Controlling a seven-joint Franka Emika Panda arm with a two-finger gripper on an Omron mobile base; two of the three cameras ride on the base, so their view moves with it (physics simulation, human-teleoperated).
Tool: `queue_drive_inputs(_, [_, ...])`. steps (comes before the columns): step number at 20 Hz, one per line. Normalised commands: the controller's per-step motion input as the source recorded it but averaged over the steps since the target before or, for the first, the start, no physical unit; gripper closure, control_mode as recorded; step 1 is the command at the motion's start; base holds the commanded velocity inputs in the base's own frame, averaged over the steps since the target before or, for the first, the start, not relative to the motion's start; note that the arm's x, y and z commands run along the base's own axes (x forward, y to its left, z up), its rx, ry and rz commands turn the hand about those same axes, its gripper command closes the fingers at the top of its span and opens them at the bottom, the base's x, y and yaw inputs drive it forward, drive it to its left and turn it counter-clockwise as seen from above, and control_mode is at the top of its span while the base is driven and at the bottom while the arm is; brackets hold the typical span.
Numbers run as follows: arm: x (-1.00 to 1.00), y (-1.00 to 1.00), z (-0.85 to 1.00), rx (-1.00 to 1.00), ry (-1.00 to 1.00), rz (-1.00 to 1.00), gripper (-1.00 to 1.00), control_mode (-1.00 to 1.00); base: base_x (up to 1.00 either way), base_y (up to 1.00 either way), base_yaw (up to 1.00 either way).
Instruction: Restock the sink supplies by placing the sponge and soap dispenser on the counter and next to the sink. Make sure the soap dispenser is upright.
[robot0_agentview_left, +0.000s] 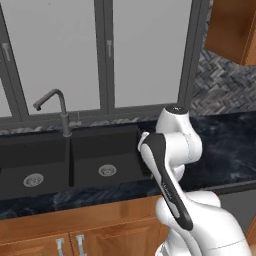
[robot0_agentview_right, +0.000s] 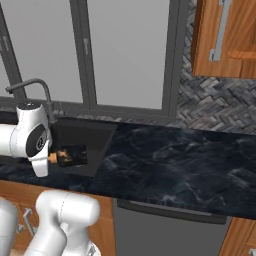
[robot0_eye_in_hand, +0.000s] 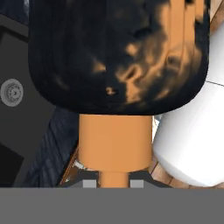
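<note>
Above the sink's (robot0_agentview_right: 82, 132) right edge, the tool (robot0_eye_in_hand: 113, 178) pinches the soap dispenser (robot0_agentview_right: 71, 155) by its pump, bottle lying sideways.

From my seat the light is flat and even, rendered, with no strong source. My white arm in both base views is the brightest area. The sink (robot0_agentview_left: 105, 160) reads nearly black, detail lost at left centre. The base views look slightly soft. In the hand view the soap dispenser (robot0_eye_in_hand: 118, 57) looms close and smeary.
</note>
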Motion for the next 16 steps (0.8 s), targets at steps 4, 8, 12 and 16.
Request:
queue_drive_inputs(4, [0.12,-0.59,0.19,0.3,-0.04,0.02,1.0,-1.0,0.0,0.0,0.0])
queue_drive_inputs(8, [0.19,-0.48,0.36,0.43,-0.01,0.08,1.0,-1.0,0.0,0.0,0.0])
queue_drive_inputs(12, [0.39,-0.07,0.31,0.34,0.16,0.03,1.0,-1.0,0.0,0.0,0.0])
queue_drive_inputs(16, [0.6,0.0,0.12,0.23,0.25,0.03,1.0,-1.0,0.0,0.0,0.0])
